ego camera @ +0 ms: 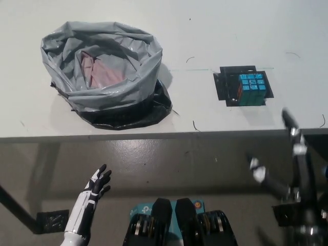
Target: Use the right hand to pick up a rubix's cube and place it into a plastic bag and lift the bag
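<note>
Rubik's cube (251,88) sits on a black patch (229,87) at the right of the white tabletop (205,31), its top face a grid of teal-blue squares, one side showing a red tile; I can read no brand or lettering on it from my station. Well apart to the left lies the plastic bag (105,72), grey, glossy and crumpled, its mouth rolled open into a wide ring over a black underside. Inside I see a pale pink surface, too blurred to name. Thin dark scratches or threads mark the tabletop near the cube. My black right hand (287,159) is raised above the tabletop's near edge, short of the cube and touching nothing, fingers (290,121) spread wide and empty. My white left hand (97,185) rests low at the left over the grey floor (179,164), fingers apart, holding nothing. Black tape square (51,221) lies on the floor beside it.
</note>
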{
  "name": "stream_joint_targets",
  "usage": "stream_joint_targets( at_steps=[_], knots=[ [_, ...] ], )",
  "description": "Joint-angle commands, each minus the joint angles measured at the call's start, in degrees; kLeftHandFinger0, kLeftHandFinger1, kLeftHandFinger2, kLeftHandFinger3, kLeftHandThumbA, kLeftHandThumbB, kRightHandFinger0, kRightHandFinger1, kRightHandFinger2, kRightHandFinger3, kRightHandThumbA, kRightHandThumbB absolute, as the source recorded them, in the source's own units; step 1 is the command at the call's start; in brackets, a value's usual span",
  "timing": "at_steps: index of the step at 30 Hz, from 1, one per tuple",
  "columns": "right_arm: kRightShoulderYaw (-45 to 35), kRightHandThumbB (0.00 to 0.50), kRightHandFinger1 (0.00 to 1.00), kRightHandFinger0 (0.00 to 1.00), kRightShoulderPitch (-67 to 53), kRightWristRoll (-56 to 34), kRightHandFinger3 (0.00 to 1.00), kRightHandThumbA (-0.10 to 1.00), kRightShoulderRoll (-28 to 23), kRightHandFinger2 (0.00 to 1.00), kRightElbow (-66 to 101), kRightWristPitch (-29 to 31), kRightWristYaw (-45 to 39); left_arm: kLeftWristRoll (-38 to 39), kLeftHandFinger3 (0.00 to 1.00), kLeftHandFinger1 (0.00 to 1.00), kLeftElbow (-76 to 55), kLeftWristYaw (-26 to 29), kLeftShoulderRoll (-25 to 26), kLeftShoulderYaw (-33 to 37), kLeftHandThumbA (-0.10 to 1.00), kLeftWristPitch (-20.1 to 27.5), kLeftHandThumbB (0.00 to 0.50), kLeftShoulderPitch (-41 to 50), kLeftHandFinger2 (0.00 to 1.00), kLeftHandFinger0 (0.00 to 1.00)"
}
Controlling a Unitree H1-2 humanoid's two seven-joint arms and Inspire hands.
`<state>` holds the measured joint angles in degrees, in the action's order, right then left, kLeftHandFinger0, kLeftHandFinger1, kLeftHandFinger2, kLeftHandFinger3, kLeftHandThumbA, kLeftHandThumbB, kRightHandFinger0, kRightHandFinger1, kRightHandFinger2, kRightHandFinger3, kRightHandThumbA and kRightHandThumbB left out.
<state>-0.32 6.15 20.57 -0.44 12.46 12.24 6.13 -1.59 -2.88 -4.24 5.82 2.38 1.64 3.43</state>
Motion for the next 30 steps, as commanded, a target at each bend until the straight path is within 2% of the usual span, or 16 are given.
stream_joint_targets(
  at_steps=[1, 4, 9, 12, 14, 17, 21, 25, 30],
  knots=[
    [-1.5, 0.372, 1.0, 1.0, 9.5, 8.2, 1.0, 0.71, 0.3, 1.0, 2.5, -9.2, 1.8, 1.3, 1.0, 1.0, -2.5, -1.1, 0.4, 0.0, 1.0, 2.0, 0.079, 0.4, 1.0, 1.0],
    [-2.2, 0.393, 1.0, 1.0, 14.7, 8.9, 1.0, 0.75, -0.2, 1.0, -0.8, -13.1, 1.6, 1.7, 1.0, 1.0, -2.3, -1.5, 0.3, 0.2, 1.0, 1.8, 0.098, 0.4, 1.0, 1.0],
    [-3.0, 0.389, 1.0, 1.0, 22.0, 9.7, 1.0, 0.8, -1.2, 1.0, -8.0, -16.6, 2.8, 1.9, 1.0, 1.0, -2.2, -1.7, 0.1, 0.4, 1.0, 1.6, 0.103, 0.4, 1.0, 1.0],
    [-3.5, 0.387, 1.0, 1.0, 26.4, 9.5, 1.0, 0.84, -1.9, 1.0, -14.0, -17.6, 4.2, 2.0, 1.0, 1.0, -2.4, -2.0, 0.1, 0.5, 1.0, 1.6, 0.098, 0.3, 1.0, 1.0],
    [-3.9, 0.393, 1.0, 1.0, 29.2, 9.2, 1.0, 0.81, -2.3, 1.0, -17.6, -18.5, 5.1, 1.6, 1.0, 1.0, -2.2, -1.9, 0.1, 0.6, 1.0, 1.8, 0.1, 0.1, 1.0, 1.0],
    [-3.8, 0.41, 1.0, 1.0, 32.9, 8.9, 1.0, 0.81, -3.0, 1.0, -23.7, -19.3, 6.3, 1.5, 1.0, 1.0, -2.0, -2.0, 0.1, 0.6, 1.0, 2.3, 0.101, -0.1, 1.0, 1.0],
    [-3.1, 0.448, 1.0, 1.0, 36.0, 9.3, 1.0, 0.88, -3.3, 1.0, -30.9, -19.9, 8.7, 2.0, 1.0, 1.0, -2.2, -2.3, 0.2, 0.5, 1.0, 2.2, 0.092, -0.1, 1.0, 1.0],
    [-3.1, 0.447, 1.0, 1.0, 38.5, 8.4, 1.0, 0.86, -3.7, 1.0, -36.8, -20.1, 9.9, 1.6, 1.0, 1.0, -2.1, -2.3, 0.1, 0.5, 1.0, 2.5, 0.082, -0.1, 1.0, 1.0],
    [-3.4, 0.444, 1.0, 1.0, 41.3, 6.5, 1.0, 0.87, -4.1, 1.0, -43.0, -20.5, 10.1, 1.5, 1.0, 1.0, -2.5, -2.3, 0.2, 0.4, 1.0, 2.0, 0.092, 0.0, 1.0, 1.0]
  ],
)
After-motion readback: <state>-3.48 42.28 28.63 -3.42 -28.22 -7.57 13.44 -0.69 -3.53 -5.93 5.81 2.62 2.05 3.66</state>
